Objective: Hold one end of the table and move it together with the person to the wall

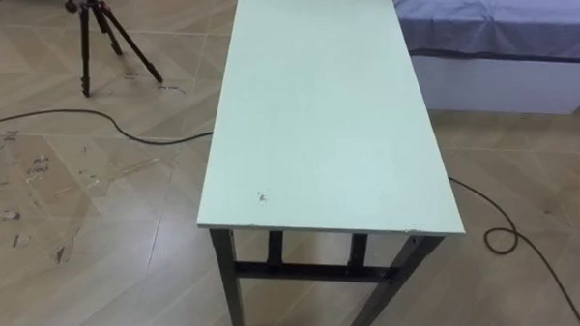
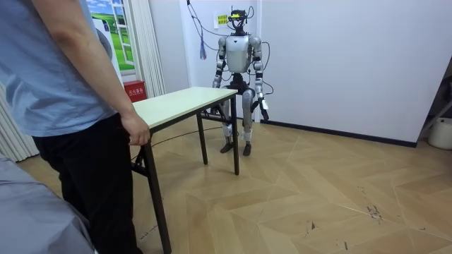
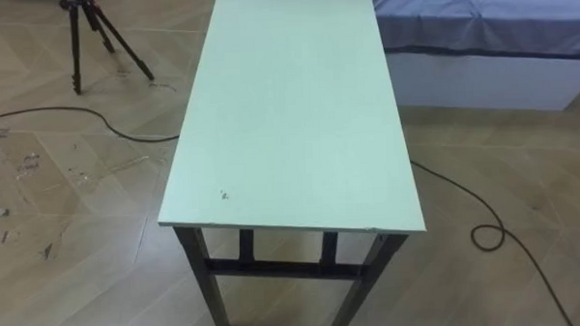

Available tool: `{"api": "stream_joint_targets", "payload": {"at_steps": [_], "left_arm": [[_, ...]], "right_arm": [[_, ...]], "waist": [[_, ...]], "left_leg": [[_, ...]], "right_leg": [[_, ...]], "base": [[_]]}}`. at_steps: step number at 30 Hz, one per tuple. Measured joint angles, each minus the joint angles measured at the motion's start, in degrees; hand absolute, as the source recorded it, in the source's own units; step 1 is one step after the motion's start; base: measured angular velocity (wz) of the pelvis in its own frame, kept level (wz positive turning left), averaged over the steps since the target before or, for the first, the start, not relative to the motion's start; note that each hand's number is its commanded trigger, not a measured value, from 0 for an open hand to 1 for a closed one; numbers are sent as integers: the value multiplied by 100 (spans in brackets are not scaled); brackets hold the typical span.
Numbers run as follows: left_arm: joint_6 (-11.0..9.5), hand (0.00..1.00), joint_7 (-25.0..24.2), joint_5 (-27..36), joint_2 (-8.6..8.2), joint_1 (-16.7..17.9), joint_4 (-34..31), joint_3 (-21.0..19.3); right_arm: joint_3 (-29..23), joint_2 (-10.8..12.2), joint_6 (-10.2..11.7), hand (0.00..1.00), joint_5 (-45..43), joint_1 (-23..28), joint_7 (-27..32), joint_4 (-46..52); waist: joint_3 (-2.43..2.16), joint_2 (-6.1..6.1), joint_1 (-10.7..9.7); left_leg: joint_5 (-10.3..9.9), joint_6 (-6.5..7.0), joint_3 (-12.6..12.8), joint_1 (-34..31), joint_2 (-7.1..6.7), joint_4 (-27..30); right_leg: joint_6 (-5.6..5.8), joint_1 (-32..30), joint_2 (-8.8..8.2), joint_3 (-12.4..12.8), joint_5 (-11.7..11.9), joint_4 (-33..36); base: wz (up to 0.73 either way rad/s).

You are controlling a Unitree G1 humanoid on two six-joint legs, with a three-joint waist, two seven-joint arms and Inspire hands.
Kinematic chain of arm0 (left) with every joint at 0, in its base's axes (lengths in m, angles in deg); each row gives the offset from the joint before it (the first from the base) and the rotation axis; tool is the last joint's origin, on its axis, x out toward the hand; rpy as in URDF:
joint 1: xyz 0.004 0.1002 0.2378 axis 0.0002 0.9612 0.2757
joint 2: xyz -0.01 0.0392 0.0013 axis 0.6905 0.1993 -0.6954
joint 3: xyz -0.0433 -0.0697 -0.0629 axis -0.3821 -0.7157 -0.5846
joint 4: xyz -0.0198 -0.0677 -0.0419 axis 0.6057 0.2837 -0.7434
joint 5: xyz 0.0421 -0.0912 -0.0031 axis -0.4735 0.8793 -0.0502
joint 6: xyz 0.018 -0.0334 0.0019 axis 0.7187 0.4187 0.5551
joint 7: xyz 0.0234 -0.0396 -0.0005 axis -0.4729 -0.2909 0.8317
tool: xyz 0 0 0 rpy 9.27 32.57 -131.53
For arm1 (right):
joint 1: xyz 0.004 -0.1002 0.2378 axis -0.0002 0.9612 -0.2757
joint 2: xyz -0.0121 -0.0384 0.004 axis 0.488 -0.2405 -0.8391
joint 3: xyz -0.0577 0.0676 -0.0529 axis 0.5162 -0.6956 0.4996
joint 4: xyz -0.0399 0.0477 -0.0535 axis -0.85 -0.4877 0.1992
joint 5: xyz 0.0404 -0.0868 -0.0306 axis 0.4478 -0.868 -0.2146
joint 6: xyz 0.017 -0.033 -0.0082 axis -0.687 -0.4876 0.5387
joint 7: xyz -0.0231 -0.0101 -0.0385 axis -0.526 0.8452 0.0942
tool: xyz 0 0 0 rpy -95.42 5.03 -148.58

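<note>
Currently, robot's hands: the left hand (image 2: 264, 111) hangs low at the robot's side, clear of the tabletop (image 1: 317, 114); the right hand (image 2: 215, 83) shows near the tabletop's far end in the room view, contact unclear. How far either one is open cannot be told.
Person's hand (image 2: 134, 130): rests on the corner of the opposite end, curled over the edge.
Position: the tabletop stands level between the robot and the person (image 2: 63, 85), its short end just before the robot.
Tabletop surface: a long, flat rectangle, pale, smooth and matte, with a small dark speck near the robot's end.
Legs (image 1: 226, 281): dark straight metal bars, joined by a crossbar under the end.
Long axis: runs straight away from the robot toward the person, with a bed (image 1: 498, 40) beside the far right and a tripod (image 1: 97, 34) at the far left.
Floor (image 1: 69, 219): wood-look boards laid in a herringbone pattern, scuffed.
</note>
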Motion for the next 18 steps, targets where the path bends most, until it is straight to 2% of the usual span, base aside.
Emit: {"api": "stream_joint_targets", "payload": {"at_steps": [9, 13, 18], "left_arm": [[34, 0, -2, 21, -29, -36, 5, -119], [100, 0, -237, 113, -30, -72, 18, -192], [173, 0, -622, 1108, -25, -30, 18, -221]], "right_arm": [[-99, -5, -18, 0, 29, -18, -11, -3], [-230, -11, -86, 0, 52, 5, -35, -4], [-316, -19, -114, 0, 402, 11, -228, -161]], "waist": [[0, 7, 6], [-11, 40, 8], [-23, 77, 7]], "left_leg": [[-1, -1, -17, 41, 2, -10], [-1, 0, -18, 35, 1, -21], [-1, 0, -15, 25, 1, -24]], "right_leg": [[0, 44, 5, -20, 0, 2], [1, 30, 4, -15, -1, 1], [1, 13, 7, -17, -1, 1]], "base": [[0], [0], [0]]}}
